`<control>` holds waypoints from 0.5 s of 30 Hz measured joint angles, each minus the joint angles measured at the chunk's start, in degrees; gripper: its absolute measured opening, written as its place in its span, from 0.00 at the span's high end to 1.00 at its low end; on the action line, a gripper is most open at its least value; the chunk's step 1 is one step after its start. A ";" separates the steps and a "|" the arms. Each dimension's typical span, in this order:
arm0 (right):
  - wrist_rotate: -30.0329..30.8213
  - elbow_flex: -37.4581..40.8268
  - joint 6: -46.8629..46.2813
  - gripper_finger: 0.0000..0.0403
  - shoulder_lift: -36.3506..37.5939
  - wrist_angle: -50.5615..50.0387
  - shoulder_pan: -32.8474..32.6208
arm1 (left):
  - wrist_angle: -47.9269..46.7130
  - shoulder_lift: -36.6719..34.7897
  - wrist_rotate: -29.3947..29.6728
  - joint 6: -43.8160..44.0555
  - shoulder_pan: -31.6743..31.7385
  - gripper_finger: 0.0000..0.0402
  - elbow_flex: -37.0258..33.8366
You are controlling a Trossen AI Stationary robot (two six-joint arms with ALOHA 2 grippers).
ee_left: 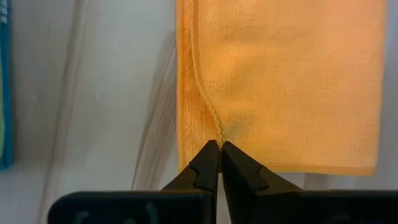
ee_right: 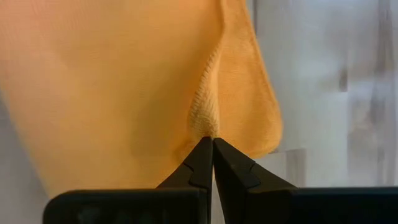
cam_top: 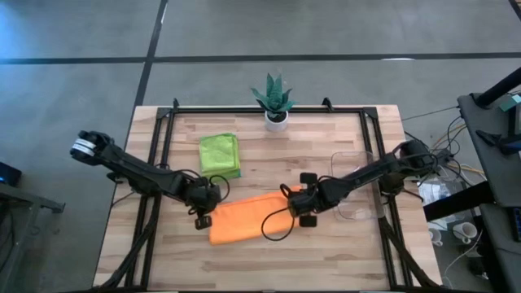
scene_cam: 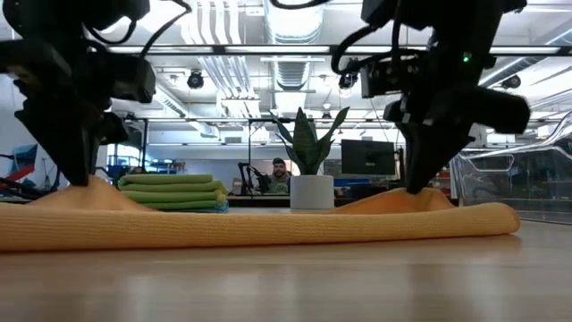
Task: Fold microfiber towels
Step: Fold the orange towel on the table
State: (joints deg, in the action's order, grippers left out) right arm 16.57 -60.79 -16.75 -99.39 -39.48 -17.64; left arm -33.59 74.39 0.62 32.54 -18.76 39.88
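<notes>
Orange towel (cam_top: pixel 248 218) lies mid-bench, left gripper (cam_top: pixel 203 213) and right gripper (cam_top: pixel 303 203) at its ends; green towels (cam_top: pixel 220 154) stacked behind.

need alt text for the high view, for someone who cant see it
Seen from above, two dark robot arms pinch an orange towel lying on a wooden table, the left gripper shut at its left end and the right gripper shut at its right end. Folded green towels lie behind it, with a potted plant at the far edge and a clear tray on the right.

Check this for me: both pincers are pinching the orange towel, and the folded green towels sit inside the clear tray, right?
Not quite. The folded green towels lie on the bare table, left of the plant; the clear tray is on the right, as the high view shows. Both the left pincer and right pincer do pinch the orange towel.
</notes>
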 joint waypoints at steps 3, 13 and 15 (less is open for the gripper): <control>0.04 0.98 0.17 0.98 0.00 0.88 0.84 | -0.36 0.36 -0.08 0.49 0.00 1.00 -0.01; -0.01 1.01 0.33 0.98 -0.01 1.33 1.34 | -5.41 -2.38 -0.30 2.62 0.09 1.00 1.37; 0.01 1.47 0.33 0.98 -0.33 1.81 1.69 | -5.42 -1.94 -0.31 2.98 0.11 1.00 1.02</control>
State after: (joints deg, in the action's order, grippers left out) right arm 16.58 -59.32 -16.43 -99.73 -37.67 -15.94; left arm -39.01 72.45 0.32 35.52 -18.65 40.91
